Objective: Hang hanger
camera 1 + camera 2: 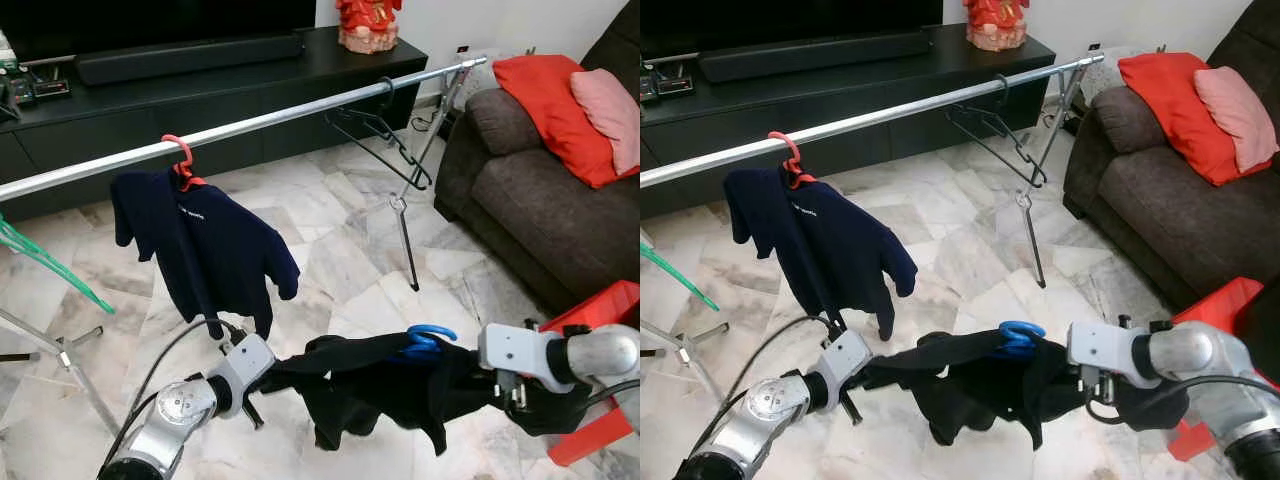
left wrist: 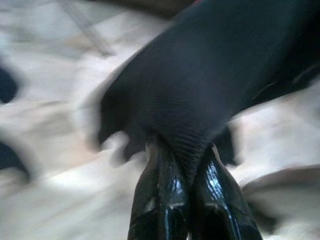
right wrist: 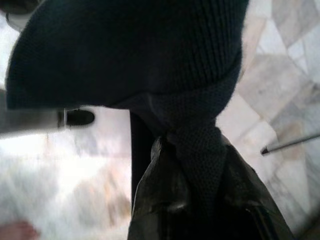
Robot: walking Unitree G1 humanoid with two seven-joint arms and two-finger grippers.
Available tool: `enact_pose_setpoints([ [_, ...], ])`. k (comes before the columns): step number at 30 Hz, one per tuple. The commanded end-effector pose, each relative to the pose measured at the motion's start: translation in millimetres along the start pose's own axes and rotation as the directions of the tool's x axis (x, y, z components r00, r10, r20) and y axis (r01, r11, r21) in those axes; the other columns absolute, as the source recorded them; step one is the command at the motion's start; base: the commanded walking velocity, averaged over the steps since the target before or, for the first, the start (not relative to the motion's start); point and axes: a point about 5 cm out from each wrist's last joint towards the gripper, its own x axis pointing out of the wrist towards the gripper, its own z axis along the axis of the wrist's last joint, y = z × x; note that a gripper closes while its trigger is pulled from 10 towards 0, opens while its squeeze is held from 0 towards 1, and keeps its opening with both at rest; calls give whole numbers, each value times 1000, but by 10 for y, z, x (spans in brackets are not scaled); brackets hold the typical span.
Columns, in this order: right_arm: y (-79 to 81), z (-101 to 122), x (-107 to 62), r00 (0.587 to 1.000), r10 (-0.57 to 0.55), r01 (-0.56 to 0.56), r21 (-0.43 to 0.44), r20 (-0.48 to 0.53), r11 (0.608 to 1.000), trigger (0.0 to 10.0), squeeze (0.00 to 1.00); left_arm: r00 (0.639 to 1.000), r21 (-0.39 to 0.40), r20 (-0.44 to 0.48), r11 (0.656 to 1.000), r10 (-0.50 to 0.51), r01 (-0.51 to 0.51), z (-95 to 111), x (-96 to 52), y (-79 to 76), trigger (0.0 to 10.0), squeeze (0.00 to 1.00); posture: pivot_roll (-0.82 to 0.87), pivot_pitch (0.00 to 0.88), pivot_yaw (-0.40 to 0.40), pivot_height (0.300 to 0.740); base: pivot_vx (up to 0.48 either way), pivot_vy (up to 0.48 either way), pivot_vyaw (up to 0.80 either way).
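A black knit garment (image 1: 380, 385) carries a blue hanger (image 1: 425, 342) at its middle. Glossy black fingers (image 2: 165, 200) of the left tool (image 2: 186, 175) pinch ribbed black fabric; the right tool (image 3: 192, 150) has the same black fingers on dark knit. Both arms are silver. At 11 o'clock a navy shirt (image 1: 205, 250) with small pale lettering hangs from a red hanger (image 1: 182, 160) on a silver rail (image 1: 260, 122). Black wire hangers (image 1: 385, 140) sit at 1 o'clock. The floor (image 1: 340, 250) is cream marble veined grey. The sofa (image 1: 540, 200) is dark brown, with a red cushion (image 1: 545, 100) and a pink cushion (image 1: 608, 110). A red crate (image 1: 600, 310) shows at 4 o'clock, a green hanger (image 1: 50, 265) at 9 o'clock.
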Motion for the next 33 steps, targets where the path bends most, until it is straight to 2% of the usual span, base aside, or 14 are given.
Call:
enact_pose_setpoints([
  [1,39,-48,20,1000,0,0,9,-12,1000,0,0,997,-26,48,998,-55,57,119,-17,-26,0,0,7,198,-75,740,0,0,0],
  [3,151,-49,144,1000,29,-29,36,0,999,0,0,979,-47,192,996,-62,72,421,-28,-41,0,0,14,200,-73,740,0,0,0],
  [6,198,-27,227,999,30,-31,53,16,998,0,0,961,-52,259,992,-101,118,595,-60,-68,0,0,18,199,-70,740,0,0,0],
  [10,180,-1,303,999,-28,24,80,40,996,0,0,936,-31,295,977,-194,212,721,-116,-164,0,0,24,199,-66,740,0,0,0],
  [11,121,30,336,993,-105,98,110,62,989,0,0,918,5,274,954,-288,298,749,-166,-279,0,0,26,199,-63,740,0,0,0],
  [14,69,55,370,984,-167,157,128,66,979,0,0,891,11,249,921,-380,390,762,-235,-406,0,0,24,198,-61,740,0,0,0],
  [15,74,73,407,982,-178,169,123,65,978,0,0,858,7,232,882,-459,470,779,-291,-516,3294,133,23,197,-60,740,0,0,0],
  [16,74,73,407,982,-178,169,123,65,978,0,0,858,7,232,882,-459,470,779,-291,-516,3294,133,23,197,-60,740,0,0,0],
  [17,77,93,428,979,-186,174,134,78,976,0,0,841,13,216,863,-495,505,779,-310,-569,4588,439,28,195,-58,740,0,0,0],
  [18,76,136,459,973,-204,184,168,111,968,0,0,834,17,168,847,-526,531,771,-340,-631,6039,941,31,193,-55,740,0,0,0],
  [19,76,136,459,973,-204,184,168,111,968,0,0,834,17,168,847,-526,531,771,-340,-631,6039,941,31,193,-55,740,0,0,0],
  [20,72,207,485,963,-216,180,213,163,960,0,0,843,25,106,849,-528,529,729,-346,-655,10000,957,30,192,-54,740,0,0,0],
  [24,66,407,533,930,-224,141,282,291,949,0,0,850,31,37,851,-525,524,687,-342,-668,10000,949,31,190,-54,740,0,0,0],
  [33,111,453,563,928,-148,59,258,342,964,0,0,885,45,-5,884,-466,466,704,-352,-606,10000,1000,35,177,-55,740,0,0,0],
])
